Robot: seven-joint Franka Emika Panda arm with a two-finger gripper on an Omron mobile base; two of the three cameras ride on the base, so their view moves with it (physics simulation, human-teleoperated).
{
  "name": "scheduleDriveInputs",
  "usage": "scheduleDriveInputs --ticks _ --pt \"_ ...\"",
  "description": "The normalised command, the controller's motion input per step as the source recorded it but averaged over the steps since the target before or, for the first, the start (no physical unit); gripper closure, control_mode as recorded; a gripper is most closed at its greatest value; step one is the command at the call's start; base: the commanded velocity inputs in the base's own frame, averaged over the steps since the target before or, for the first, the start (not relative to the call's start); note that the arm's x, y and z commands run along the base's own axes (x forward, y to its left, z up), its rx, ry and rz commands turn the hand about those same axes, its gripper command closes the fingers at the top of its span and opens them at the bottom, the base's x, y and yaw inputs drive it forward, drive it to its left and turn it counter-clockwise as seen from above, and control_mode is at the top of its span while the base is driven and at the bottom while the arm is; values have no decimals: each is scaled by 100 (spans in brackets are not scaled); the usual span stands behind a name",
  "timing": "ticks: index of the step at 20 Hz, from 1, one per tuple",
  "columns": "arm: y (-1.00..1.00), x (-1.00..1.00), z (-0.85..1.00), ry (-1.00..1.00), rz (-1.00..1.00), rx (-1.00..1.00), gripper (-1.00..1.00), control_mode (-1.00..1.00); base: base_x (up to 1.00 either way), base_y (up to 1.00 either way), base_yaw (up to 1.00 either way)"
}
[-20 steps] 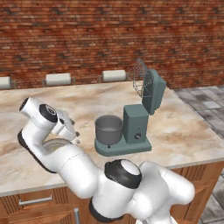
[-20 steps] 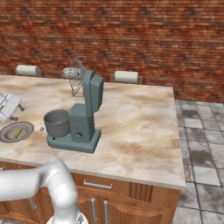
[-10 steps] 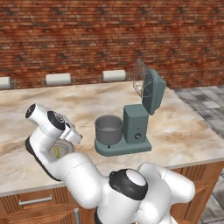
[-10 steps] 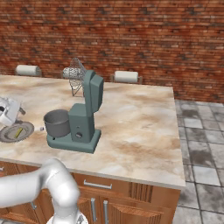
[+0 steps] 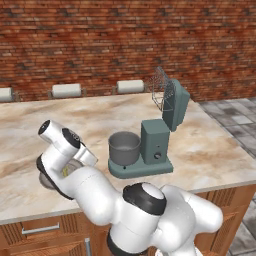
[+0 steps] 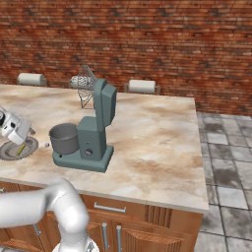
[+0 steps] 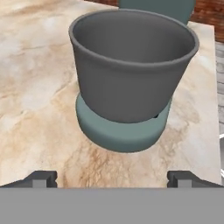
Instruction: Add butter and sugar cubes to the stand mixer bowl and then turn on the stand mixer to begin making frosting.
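The teal-green stand mixer (image 5: 155,142) (image 6: 93,135) stands on the marble counter with its head tilted back and the wire whisk (image 6: 83,83) raised. The dark grey stand mixer bowl (image 5: 124,147) (image 6: 64,138) (image 7: 131,65) sits on the mixer's base and looks empty inside. My gripper (image 5: 92,158) (image 6: 27,132) (image 7: 113,179) hangs low over the counter just left of the bowl, pointing at it, open, with nothing between its fingers. The yellow butter (image 6: 20,149) lies on a flat grey plate (image 6: 10,153) under my hand. One tiny pale sugar cube (image 6: 47,144) lies between plate and mixer.
My own arm covers most of the plate (image 5: 46,179) in the left base view. White stool backs (image 5: 66,90) (image 6: 142,86) line the counter's far edge. The marble top (image 6: 157,142) stretches wide to the mixer's right. A brick wall stands behind, tiled floor to the right.
My hand has shifted a little from over the plate toward the mixer bowl and dropped slightly. The arm's lower links have swung along with it. The jaws stay wide.
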Motion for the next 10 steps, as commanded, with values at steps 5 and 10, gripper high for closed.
scheduleDriveInputs --ticks 5,10 --pt "4 5 -27 2 0 0 -100 -100 0 0 0" --pt "0 11 -26 0 0 0 -100 -100 0 0 0"
